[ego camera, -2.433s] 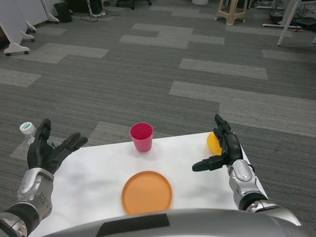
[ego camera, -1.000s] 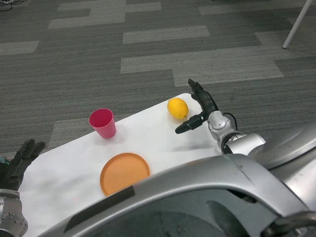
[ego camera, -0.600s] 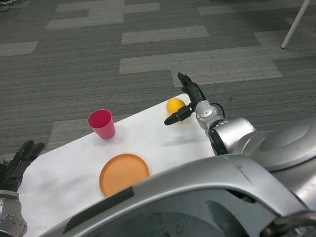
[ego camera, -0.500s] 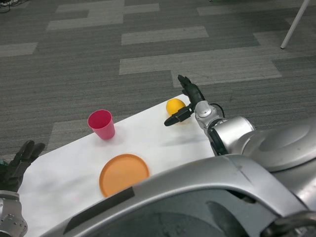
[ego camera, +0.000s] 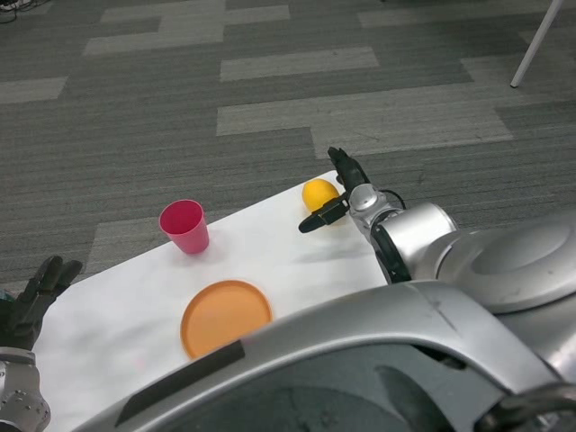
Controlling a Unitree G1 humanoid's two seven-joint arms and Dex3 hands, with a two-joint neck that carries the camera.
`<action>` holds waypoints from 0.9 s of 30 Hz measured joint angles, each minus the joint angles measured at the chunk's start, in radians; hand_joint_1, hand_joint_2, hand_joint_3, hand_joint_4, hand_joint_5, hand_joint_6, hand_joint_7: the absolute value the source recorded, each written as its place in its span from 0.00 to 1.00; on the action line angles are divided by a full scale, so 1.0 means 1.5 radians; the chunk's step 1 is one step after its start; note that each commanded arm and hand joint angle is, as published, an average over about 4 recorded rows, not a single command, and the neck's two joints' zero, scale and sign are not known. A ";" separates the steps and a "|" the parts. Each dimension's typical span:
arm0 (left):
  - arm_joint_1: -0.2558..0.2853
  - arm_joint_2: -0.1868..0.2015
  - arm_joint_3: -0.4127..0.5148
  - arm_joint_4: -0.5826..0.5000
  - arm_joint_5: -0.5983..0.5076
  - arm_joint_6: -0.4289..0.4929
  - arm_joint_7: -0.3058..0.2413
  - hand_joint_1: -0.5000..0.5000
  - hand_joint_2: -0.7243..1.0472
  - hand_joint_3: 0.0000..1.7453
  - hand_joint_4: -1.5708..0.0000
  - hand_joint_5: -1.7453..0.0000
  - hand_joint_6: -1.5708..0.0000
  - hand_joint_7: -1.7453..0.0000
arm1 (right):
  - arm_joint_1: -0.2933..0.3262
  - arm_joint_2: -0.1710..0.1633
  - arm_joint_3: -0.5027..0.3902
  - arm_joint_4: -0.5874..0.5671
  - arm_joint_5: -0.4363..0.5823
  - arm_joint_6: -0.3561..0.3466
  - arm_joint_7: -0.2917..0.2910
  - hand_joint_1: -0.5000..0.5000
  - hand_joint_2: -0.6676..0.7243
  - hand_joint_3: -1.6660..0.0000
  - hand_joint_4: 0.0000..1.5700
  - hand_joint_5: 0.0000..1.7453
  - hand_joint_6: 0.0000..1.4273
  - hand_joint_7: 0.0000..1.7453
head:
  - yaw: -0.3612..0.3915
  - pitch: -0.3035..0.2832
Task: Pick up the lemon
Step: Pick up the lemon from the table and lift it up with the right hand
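Yellow lemon (ego camera: 319,193) at the white table's (ego camera: 270,256) far edge, right hand (ego camera: 337,193) spread against it, not closed. Left hand (ego camera: 31,301) spread at the table's left end.

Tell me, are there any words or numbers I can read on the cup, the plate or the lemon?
No words or numbers can be read anywhere.
The pink cup is plain.
The orange plate is plain.
The lemon shows no sticker; the right hand hides part of it.
The white table bears no writing.

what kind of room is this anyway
Probably an office or lab: grey patterned carpet tiles, a white furniture leg at the top right, and a white table set with a lemon, cup and plate.
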 measured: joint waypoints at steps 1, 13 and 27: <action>0.000 0.000 0.000 0.000 0.000 0.000 0.000 1.00 0.70 0.05 0.98 1.00 1.00 1.00 | -0.001 0.000 0.001 0.002 -0.003 0.005 -0.004 0.27 0.50 0.95 0.00 0.51 0.00 0.00 | 0.001 -0.001; 0.000 0.000 0.000 0.000 0.000 0.000 0.000 1.00 0.70 0.05 0.95 1.00 1.00 1.00 | -0.004 0.004 0.009 0.007 -0.087 0.062 -0.033 0.18 0.20 0.82 0.00 0.82 0.00 0.00 | 0.010 -0.009; 0.000 0.001 0.001 -0.003 0.000 0.000 0.000 1.00 0.70 0.05 0.95 1.00 1.00 1.00 | -0.008 0.017 0.018 0.006 -0.224 0.094 -0.061 0.11 0.09 0.60 0.00 1.00 0.00 0.02 | 0.016 -0.011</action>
